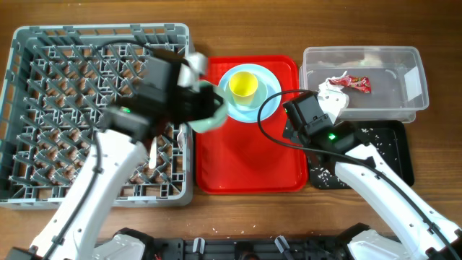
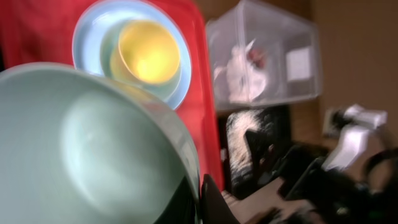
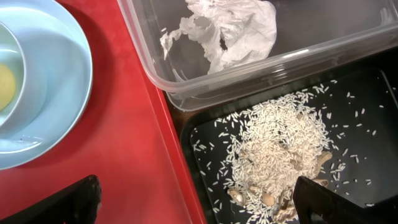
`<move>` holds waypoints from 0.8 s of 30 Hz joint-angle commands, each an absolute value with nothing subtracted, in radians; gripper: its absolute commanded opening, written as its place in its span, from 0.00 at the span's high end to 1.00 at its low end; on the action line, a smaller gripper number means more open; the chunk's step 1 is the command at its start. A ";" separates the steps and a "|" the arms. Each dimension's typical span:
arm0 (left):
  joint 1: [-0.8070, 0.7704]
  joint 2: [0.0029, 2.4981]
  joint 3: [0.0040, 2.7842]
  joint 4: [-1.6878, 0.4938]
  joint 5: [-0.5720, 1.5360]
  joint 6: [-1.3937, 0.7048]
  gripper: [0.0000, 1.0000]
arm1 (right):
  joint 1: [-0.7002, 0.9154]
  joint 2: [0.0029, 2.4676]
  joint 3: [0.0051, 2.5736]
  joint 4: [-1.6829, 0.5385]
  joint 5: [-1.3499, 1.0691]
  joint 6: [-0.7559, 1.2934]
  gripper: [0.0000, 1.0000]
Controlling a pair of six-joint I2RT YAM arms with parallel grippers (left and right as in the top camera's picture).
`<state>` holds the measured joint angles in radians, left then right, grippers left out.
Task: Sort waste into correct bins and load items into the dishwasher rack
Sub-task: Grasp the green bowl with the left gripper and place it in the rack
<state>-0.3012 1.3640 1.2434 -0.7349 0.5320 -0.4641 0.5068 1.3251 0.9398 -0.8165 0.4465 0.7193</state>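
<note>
Pale green bowl (image 2: 93,143) pinched at its rim by left jaws, held between dishwasher rack (image 1: 101,30) and red tray (image 1: 245,159) (light, stiff, slippery, probably); rim hold suits. Right jaws gape over black tray (image 3: 379,174).

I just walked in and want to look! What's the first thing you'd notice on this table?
The bright red tray in the middle, with a yellow cup stacked on a light blue plate at its far end. Left of it, the left end effector grips a pale green bowl beside the big grey rack.
</note>
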 commanded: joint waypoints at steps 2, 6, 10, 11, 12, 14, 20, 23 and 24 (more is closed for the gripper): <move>-0.043 1.425 1.255 -0.602 1.036 -0.424 0.96 | 0.503 1.332 0.950 -0.815 0.463 0.735 0.00; 0.087 1.532 1.255 -0.366 1.323 -0.551 0.96 | 0.503 1.332 0.950 -0.815 0.463 0.735 0.00; 0.156 1.695 1.255 0.006 1.520 -0.801 0.96 | 0.503 1.332 0.950 -0.815 0.462 0.736 0.00; 0.165 1.736 1.255 0.099 1.539 -0.880 0.96 | 0.503 1.332 0.950 -0.815 0.463 0.735 0.00; 0.174 1.779 1.255 0.186 1.549 -0.959 0.96 | 0.503 1.332 0.950 -0.815 0.463 0.736 0.00; 0.192 1.864 1.255 0.338 1.552 -1.098 0.96 | 0.503 1.332 0.950 -0.815 0.463 0.735 0.00; 0.260 2.061 1.256 0.543 1.539 -1.246 0.96 | 0.503 1.332 0.950 -0.815 0.463 0.735 0.00; 0.301 2.139 1.256 0.543 1.537 -1.246 0.96 | 0.503 1.332 0.950 -0.815 0.463 0.736 0.00; 0.310 2.150 1.256 0.543 1.537 -1.246 0.96 | 0.503 1.332 0.950 -0.815 0.462 0.735 0.00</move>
